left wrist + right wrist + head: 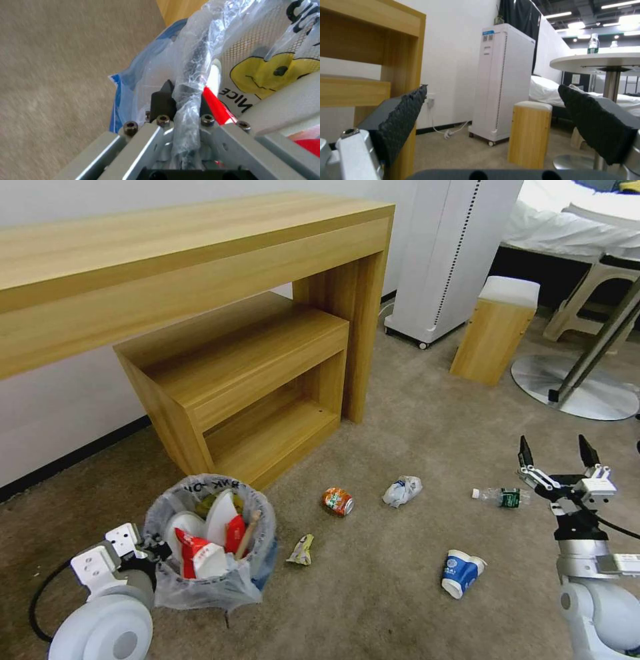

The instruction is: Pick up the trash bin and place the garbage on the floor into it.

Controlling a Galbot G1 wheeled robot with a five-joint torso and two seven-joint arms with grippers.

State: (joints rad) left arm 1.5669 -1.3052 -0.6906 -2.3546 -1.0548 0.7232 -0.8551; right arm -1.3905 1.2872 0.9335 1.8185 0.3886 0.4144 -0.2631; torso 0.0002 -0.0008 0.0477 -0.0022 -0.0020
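Gripping the trash bin rim, the left hand is holding it filled to the rim, while the right hand is hovering spread above the bottle, with can, cup and wrappers lying beside the bin.

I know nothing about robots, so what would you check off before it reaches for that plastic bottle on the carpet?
1. Left gripper clamped on the trash bin rim: ok, its fingers pinch the bag-covered rim.
2. Right gripper ready: ok, its fingers are spread and nothing is between them.
3. Plastic bottle reachable: ok, it lies on the floor just beside the right gripper, nothing on it.
4. Gripper aimed at the bottle: not ok, its fingers point up and the wrist camera looks out across the room.
5. Room in the bin: cannot tell, litter already reaches the rim.
6. Bin lifted off the floor: cannot tell.
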